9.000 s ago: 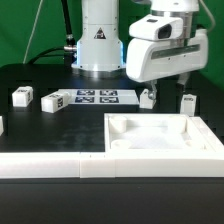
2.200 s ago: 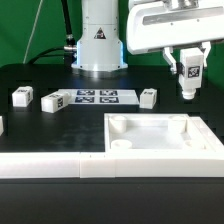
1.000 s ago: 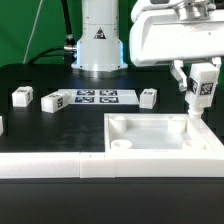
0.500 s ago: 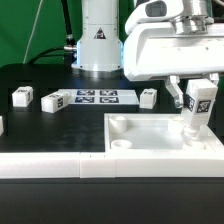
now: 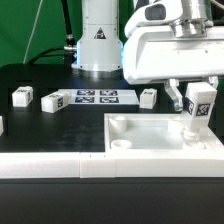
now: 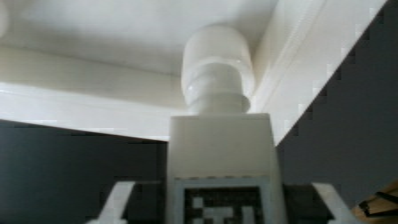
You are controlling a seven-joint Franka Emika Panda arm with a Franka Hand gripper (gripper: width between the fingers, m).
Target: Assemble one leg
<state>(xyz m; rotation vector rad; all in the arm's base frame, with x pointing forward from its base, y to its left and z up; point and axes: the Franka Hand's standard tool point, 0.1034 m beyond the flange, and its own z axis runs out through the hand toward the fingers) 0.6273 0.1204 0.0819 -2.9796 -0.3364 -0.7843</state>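
Observation:
My gripper is shut on a white leg with a black-and-white tag on its side. It holds the leg upright over the near right corner of the large white tray part at the exterior view's right, with the leg's lower end at the tray's rim. In the wrist view the leg runs straight out from between my fingers and its rounded peg end points into the tray's corner. Whether the peg touches the tray I cannot tell.
The marker board lies in front of the robot base. Loose white legs lie beside it: two at the exterior view's left, one at its right. A long white bar runs along the front.
The gripper lifted a leg from the table at the right, carried it forward and lowered it over the tray's near right corner. In the last half second it sank only slightly.

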